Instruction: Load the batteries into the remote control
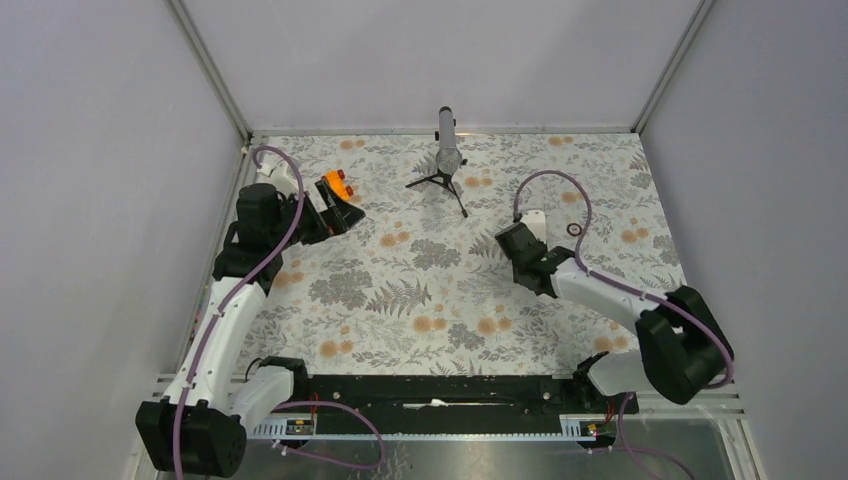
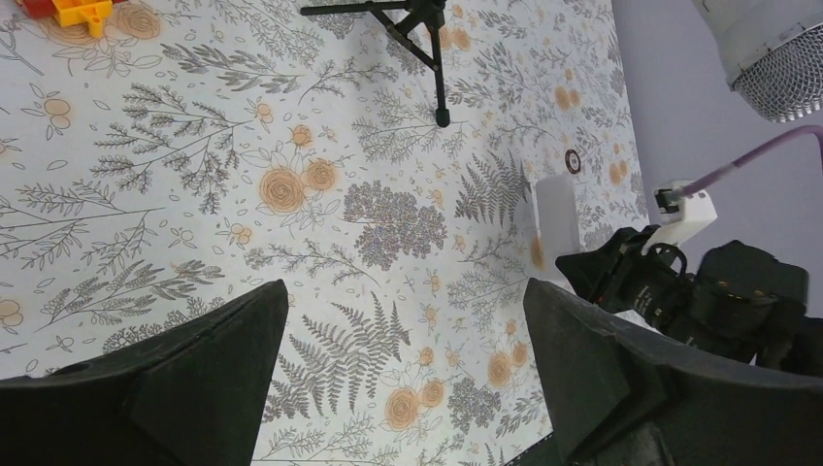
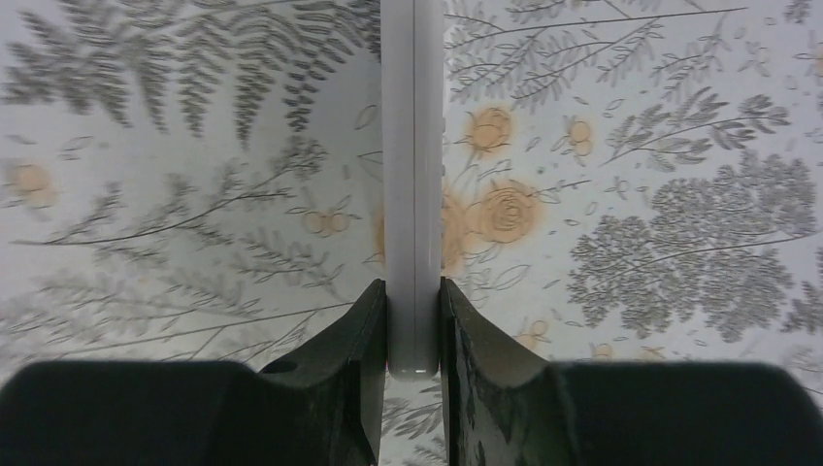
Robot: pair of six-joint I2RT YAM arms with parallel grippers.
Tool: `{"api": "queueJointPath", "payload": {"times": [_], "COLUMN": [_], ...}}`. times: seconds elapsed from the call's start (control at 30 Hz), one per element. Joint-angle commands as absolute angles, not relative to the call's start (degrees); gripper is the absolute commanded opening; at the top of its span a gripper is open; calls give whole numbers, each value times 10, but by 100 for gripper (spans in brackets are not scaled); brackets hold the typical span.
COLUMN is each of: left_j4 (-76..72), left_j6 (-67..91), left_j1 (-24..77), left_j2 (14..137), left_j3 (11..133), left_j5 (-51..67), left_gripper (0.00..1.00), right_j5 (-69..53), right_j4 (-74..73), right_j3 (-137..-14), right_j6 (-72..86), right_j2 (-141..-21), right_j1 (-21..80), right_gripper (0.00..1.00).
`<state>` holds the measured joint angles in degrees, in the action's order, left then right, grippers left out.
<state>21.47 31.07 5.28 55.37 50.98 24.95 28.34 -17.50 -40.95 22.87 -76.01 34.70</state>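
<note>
Right gripper pinches remote control edgewise; left gripper gapes wide.

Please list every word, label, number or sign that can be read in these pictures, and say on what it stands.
No text can be read in any view.
Remote: only its plain white edge shows, with no print on it.
Small board by the left arm's base: any marks are too small to read.

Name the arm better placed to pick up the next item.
Left, probably. The left pincer stands open and empty, free to pick. The right pincer is shut on the remote control, so it is occupied.
</note>
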Motion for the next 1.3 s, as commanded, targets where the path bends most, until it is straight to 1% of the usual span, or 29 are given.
{"api": "queueJointPath", "payload": {"times": [0.0,0.33,0.37,0.47,0.57,0.63,0.77,0.87,0.93,1.07,1.27], "left_j4": [211,254,256,274,301,320,351,380,396,402,396], "left_j6": [307,293,287,277,269,263,250,237,231,215,207], "left_j1": [52,52,51,52,51,51,51,51,51,51,51], "left_j2": [544,533,533,536,540,542,551,563,568,554,511], "left_j3": [539,561,563,577,597,607,632,660,679,701,719], "left_j5": [218,188,189,180,156,155,172,172,166,146,35], "left_gripper": [99,99,99,99,99,99,99,99,99,99,99], "right_j5": [401,376,371,341,301,275,231,209,217,296,439], "right_j4": [-211,-242,-245,-250,-248,-250,-253,-249,-234,-234,-214], "right_j3": [-462,-509,-515,-529,-545,-556,-570,-573,-570,-573,-609], "right_j6": [197,184,185,192,201,200,201,214,220,215,140], "right_j2": [-818,-914,-923,-944,-947,-947,-929,-865,-805,-708,-594], "right_j1": [345,345,344,345,345,344,344,345,343,326,299], "right_gripper": [0,0,5,30,46,55,65,72,74,78,86]}}
